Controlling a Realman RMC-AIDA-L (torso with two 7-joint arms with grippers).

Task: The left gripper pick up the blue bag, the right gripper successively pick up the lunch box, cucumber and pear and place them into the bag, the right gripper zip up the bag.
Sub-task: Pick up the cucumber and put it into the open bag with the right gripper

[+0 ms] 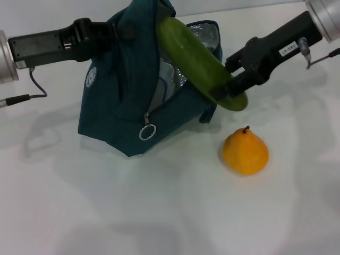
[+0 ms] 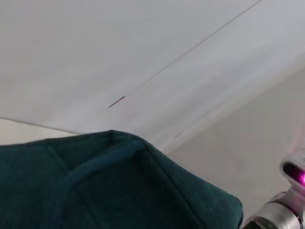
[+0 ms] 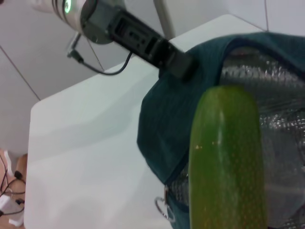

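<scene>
Green cucumber (image 1: 201, 62) slants into blue bag (image 1: 117, 106) (possibly touching foil).

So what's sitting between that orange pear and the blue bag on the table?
Nothing rests there. In the head view, only bare white table lies between the pear and the blue bag; the cucumber in the right claw hangs above that stretch.

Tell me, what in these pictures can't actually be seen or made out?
- Lunch box: nowhere clearly visible; in the head view the dark teal-blue fabric bag and its silver foil lining hide whatever is inside.
- Left gripper: its fingers are buried in the bag's top fabric in the head view, so their grip cannot be judged.
- Long green cucumber: its lower end runs off the right wrist view's edge.
- Right gripper: clamps the cucumber; the orange-yellow pear sits untouched.
</scene>
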